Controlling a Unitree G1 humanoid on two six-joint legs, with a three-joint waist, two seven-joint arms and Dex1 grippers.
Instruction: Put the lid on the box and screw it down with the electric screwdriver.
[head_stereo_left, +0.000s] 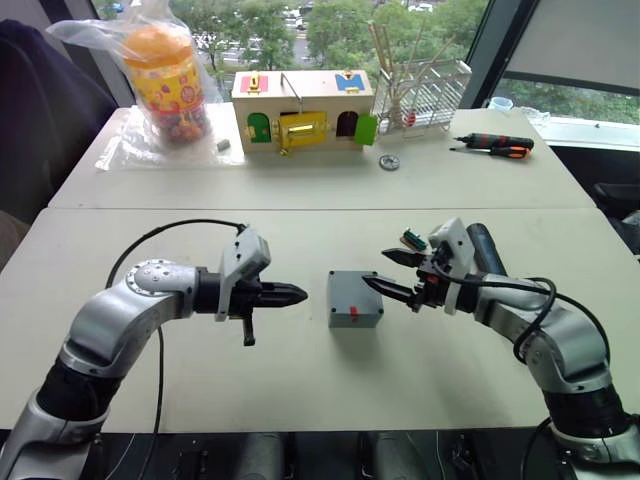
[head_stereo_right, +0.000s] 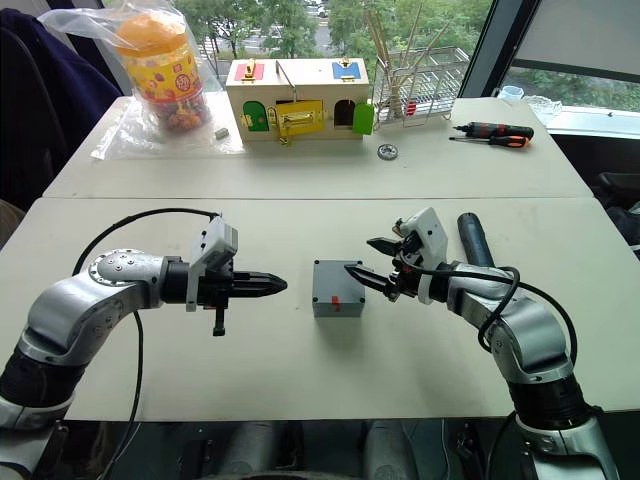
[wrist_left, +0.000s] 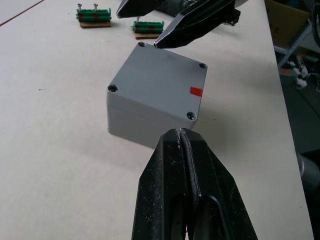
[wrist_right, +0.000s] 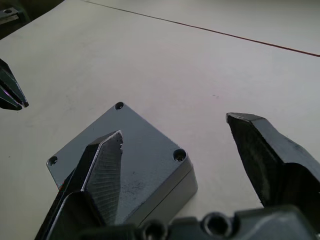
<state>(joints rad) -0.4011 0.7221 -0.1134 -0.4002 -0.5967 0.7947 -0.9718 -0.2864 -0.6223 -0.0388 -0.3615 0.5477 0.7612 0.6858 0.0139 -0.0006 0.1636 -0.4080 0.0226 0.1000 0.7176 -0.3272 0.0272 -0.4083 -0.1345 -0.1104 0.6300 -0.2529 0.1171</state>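
Already the lid (wrist_left: 160, 82) is sitting on the box (head_stereo_left: 354, 300); left claw (head_stereo_left: 290, 294) clenched empty, right claw (head_stereo_left: 393, 274) released, screwdriver (head_stereo_left: 486, 248) lying untouched, screwing waiting.

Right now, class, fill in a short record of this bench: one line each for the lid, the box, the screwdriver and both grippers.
lid: seated on top of the box, four corner screw holes showing
box: grey, standing on the table between the two grippers, red mark on its near side
electric screwdriver: lying on the table beside the right forearm, not held
left gripper: shut, empty, pointing at the box from its left
right gripper: open, empty, one fingertip over the lid's edge
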